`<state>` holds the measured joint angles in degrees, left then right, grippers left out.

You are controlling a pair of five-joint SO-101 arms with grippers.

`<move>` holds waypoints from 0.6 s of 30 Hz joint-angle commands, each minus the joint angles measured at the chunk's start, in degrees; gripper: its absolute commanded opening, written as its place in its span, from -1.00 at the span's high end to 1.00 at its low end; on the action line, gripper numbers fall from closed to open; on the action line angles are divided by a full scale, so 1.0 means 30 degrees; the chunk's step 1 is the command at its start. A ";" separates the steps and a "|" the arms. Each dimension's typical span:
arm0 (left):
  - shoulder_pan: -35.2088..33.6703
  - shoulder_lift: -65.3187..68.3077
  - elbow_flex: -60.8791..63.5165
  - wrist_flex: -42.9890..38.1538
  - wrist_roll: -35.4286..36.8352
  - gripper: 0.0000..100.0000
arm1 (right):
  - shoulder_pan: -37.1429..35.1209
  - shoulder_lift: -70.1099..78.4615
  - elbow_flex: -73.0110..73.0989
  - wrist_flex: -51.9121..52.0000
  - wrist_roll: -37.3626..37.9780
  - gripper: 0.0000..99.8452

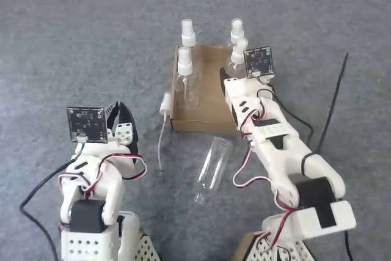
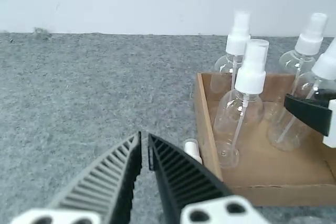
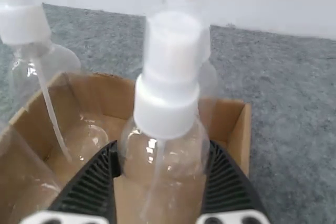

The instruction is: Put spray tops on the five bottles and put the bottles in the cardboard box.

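The right gripper (image 3: 163, 153) is open just wide enough to hug a bottle (image 3: 163, 129) with a spray top on. Its fingers (image 3: 89, 187) press the bottle's sides. The bottle stands up inside the cardboard box (image 3: 239, 124). A second bottle (image 1: 186, 80) stands in the box beside this gripper. A third bottle (image 1: 188, 33) and a fourth bottle (image 1: 237, 30) stand just past it, at the box's far end.

The left gripper (image 2: 144, 139) is almost shut and holds nothing. Just ahead of it a loose spray top (image 2: 192, 150) lies right beside the box. An open bottle (image 1: 214, 162) lies on the grey carpet (image 1: 73, 47) behind the right gripper.
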<state>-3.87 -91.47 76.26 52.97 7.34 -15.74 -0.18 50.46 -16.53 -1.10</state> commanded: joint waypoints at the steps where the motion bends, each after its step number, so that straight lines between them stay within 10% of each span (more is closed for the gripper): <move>1: -0.0059 -0.0352 -0.0073 -0.0352 0.0117 0.98 | 0.0220 0.0278 -0.0469 -0.1333 -0.0322 0.99; 18: -0.0029 -0.0352 -0.0073 -0.0322 0.0117 0.98 | 0.0132 0.0835 -0.0527 -0.1685 -0.0234 0.99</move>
<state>-3.87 -91.47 76.26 52.97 7.34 -15.74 2.64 50.29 -20.75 -1.10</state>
